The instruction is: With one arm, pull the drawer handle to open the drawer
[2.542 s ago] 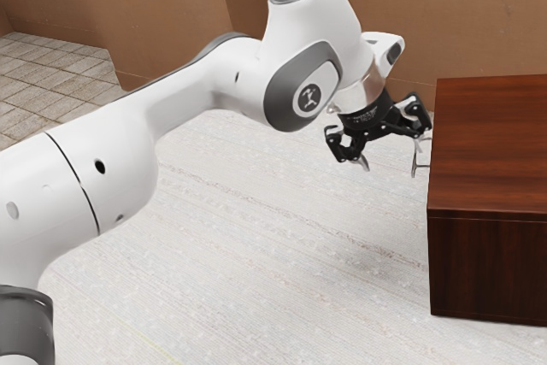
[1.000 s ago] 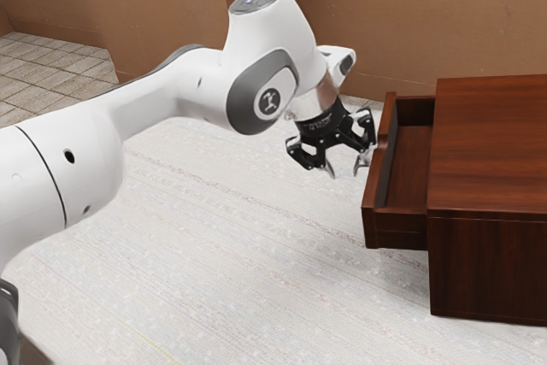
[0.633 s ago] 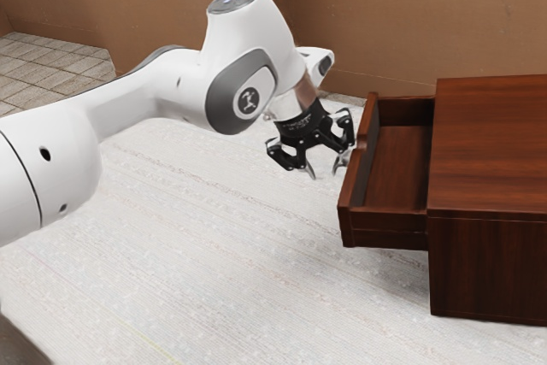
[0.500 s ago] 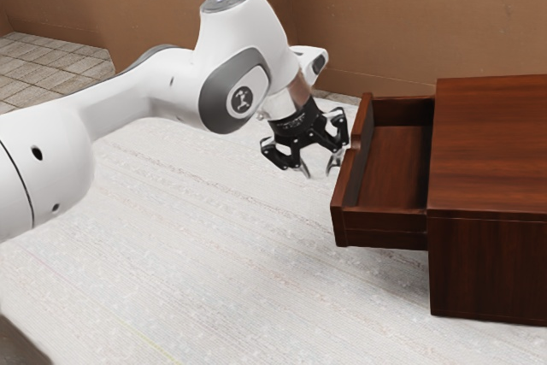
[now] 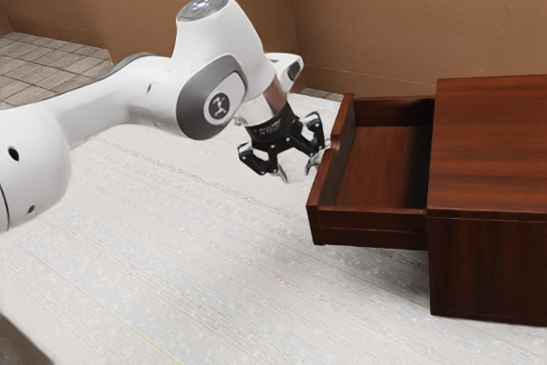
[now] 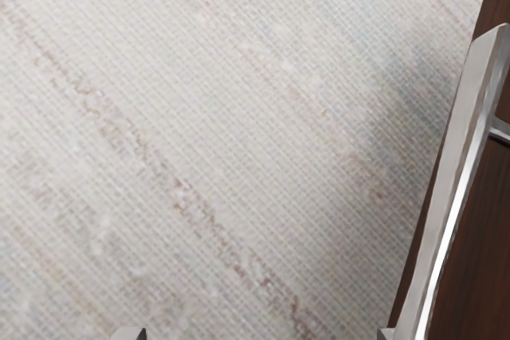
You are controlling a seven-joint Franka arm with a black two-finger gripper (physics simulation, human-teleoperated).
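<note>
A dark wooden cabinet stands at the exterior view's right. Its top drawer is pulled well out toward the left, and its inside is bare. My black gripper hangs open just left of the drawer front, fingers pointing down. In the wrist view the silver bar handle runs along the dark drawer front, right beside one fingertip. The other fingertip stands far from it over the floor. The handle lies against one finger only.
The pale woven floor stretches wide around the cabinet's left and front. Brown walls close off the back. A tiled patch lies at the far left behind my arm.
The drawer, shut 2.5 s ago, has slid steadily out toward the exterior view's left. My gripper moved left with the drawer front, its fingers spread throughout.
</note>
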